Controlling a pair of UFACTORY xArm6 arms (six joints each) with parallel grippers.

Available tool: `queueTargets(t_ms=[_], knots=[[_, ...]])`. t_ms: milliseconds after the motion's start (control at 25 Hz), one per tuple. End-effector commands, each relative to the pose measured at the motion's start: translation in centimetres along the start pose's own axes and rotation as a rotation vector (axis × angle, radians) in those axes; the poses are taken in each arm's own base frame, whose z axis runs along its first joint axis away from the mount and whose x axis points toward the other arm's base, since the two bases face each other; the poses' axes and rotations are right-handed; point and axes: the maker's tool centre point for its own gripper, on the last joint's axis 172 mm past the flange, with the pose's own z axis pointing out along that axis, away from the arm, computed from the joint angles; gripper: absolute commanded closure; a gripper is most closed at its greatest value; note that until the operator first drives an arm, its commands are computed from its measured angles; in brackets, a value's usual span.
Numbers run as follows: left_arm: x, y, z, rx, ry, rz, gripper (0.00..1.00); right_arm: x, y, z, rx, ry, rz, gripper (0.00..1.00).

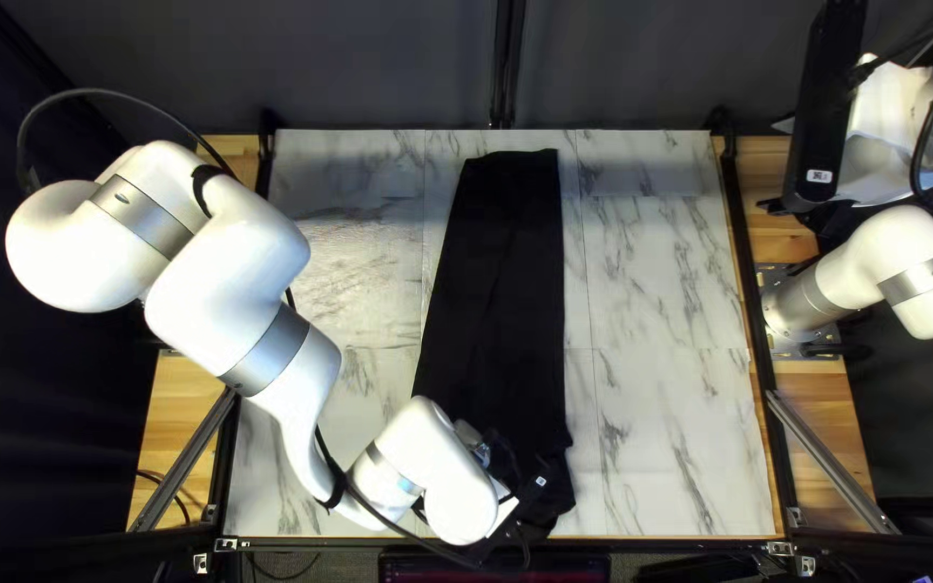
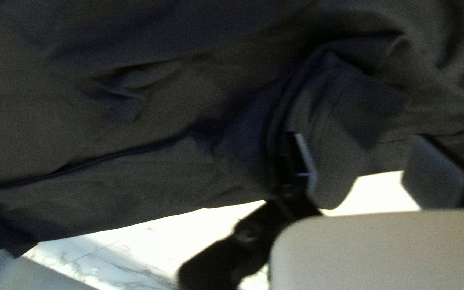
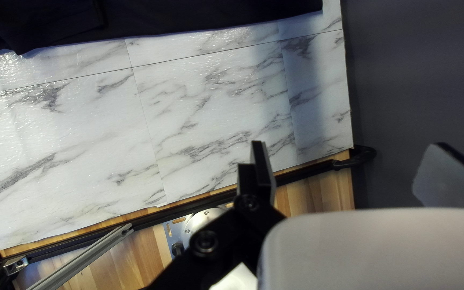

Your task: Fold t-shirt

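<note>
dark curtains hang behind the marble-patterned table, its bare stone-look surface showing on both sides of the laundry at its middle. the robot's left arm reaches from the left side of the table toward its near edge, bending over the work, while the right arm is raised at the right side, well apart from the cloth. a black t-shirt lies between them as a long, narrow strip, running from close to the table's far edge down to its near edge, fairly smooth at the far end and rumpled at the near one. the left gripper is low over that near end, partly hidden by its own arm; its two fingers stand well apart, clamped on nothing, with a bunched fold of the shirt beside one of them. the right gripper hangs near the table's far right corner, its fingers also spread wide with nothing between them, one over the wooden strip along the edge. slim metal rails brace the sides.
</note>
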Motion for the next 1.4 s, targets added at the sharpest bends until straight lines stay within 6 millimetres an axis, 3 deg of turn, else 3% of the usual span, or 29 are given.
queueTargets(t_ms=[40, 200, 520, 680, 920, 1040, 1160, 1400], knots=[[0.6, -0.1, 0.6, 0.012, -0.052, -0.070, 0.00, 0.0, 0.0, 0.0, 0.000, 0.000, 0.000, 0.00], [0.2, -1.0, 0.3, 0.033, -0.058, -0.104, 0.00, 0.0, 0.0, 0.0, 0.000, 0.000, 0.000, 0.00], [1.7, -3.8, -0.4, 0.052, -0.042, -0.129, 0.00, 0.0, 0.0, 0.0, 0.000, 0.000, 0.000, 0.00], [-0.9, -4.6, 0.2, 0.043, -0.036, -0.160, 0.00, 0.0, 0.0, 0.0, 0.000, 0.000, 0.000, 0.00], [-5.3, -5.2, -0.9, 0.000, -0.026, -0.178, 0.00, 0.0, 0.0, 0.0, 0.000, 0.000, 0.000, 0.00], [-7.7, -6.2, 0.5, -0.038, -0.009, -0.198, 0.00, 0.0, 0.0, 0.0, 0.000, 0.000, 0.000, 0.00], [-8.6, -6.6, 2.1, -0.088, 0.038, -0.214, 0.00, 0.0, 0.0, 0.0, 0.000, 0.000, 0.000, 0.00], [-9.5, -6.9, 3.2, -0.049, 0.034, -0.243, 0.00, 0.0, 0.0, 0.0, 0.000, 0.000, 0.000, 0.00]])
